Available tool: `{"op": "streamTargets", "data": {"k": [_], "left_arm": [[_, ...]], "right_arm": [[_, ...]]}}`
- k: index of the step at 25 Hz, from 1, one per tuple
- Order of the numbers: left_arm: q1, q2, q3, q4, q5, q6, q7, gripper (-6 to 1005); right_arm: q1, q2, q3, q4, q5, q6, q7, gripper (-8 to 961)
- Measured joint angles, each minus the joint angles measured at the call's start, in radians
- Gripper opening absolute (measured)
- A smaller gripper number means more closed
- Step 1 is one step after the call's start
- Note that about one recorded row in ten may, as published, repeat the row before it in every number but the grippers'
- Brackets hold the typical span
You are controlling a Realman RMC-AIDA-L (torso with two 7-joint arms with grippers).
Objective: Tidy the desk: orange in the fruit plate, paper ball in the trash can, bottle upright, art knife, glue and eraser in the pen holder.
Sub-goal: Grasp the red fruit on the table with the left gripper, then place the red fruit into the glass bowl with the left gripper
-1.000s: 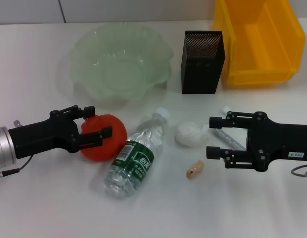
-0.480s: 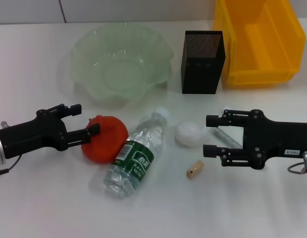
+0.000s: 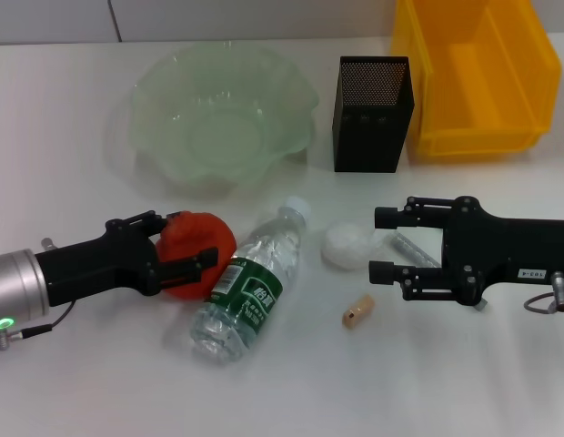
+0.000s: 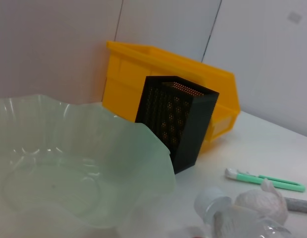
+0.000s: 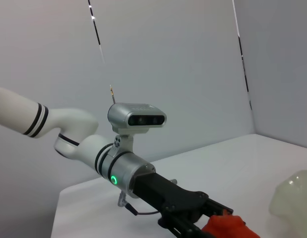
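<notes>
Left gripper [image 3: 186, 241] clamped around the round red-orange orange [image 3: 198, 250], black fingers [image 3: 193, 261] on its near and far sides, down on the white desk [image 3: 64, 127] at near left. Just right of it, touching, the clear plastic water bottle [image 3: 248, 287] with dark green label, lying on its side, white cap toward the far side. Beyond, well apart, the wide pale-green glass fruit plate [image 3: 155, 91] with wavy rim. Over on the right, right gripper [image 3: 380, 244] spread wide, holding nothing, tips just beside the small crumpled white paper ball [image 3: 347, 245]. Near of that, the tiny tan eraser [image 3: 357, 311]. Far centre, the tall black mesh pen holder [image 3: 371, 114]; beside it to the right, the bright yellow plastic trash can [image 3: 473, 77].
</notes>
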Motion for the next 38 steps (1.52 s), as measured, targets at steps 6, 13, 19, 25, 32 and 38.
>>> {"op": "streamTargets", "data": {"k": [6,13,19,25,32,38], "left_arm": [[-0.001,-0.019,-0.010,0.004,-0.002,-0.013,0.015,733],[0.007,-0.022,-0.050,0.001,-0.007,0.000,0.048,515],[0.017,-0.024,-0.063,-0.003,-0.011,0.028,0.089,339],[0.021,-0.023,-0.064,-0.014,-0.054,0.091,0.118,194],[0.017,-0.023,-0.127,-0.016,-0.232,0.191,0.116,136],[-0.117,-0.027,-0.162,-0.061,-0.338,0.003,0.111,106]], "right_arm": [[0.001,0.000,0.000,0.000,0.000,0.000,0.014,708],[0.001,0.000,0.000,0.000,0.000,-0.001,0.029,708],[-0.001,0.000,0.003,0.000,0.002,-0.001,0.030,708],[0.004,0.000,0.007,0.000,0.004,0.002,0.030,708],[0.006,0.000,0.010,0.000,0.011,0.026,0.034,708],[0.009,0.003,0.011,0.023,0.025,0.069,0.039,708]]}}
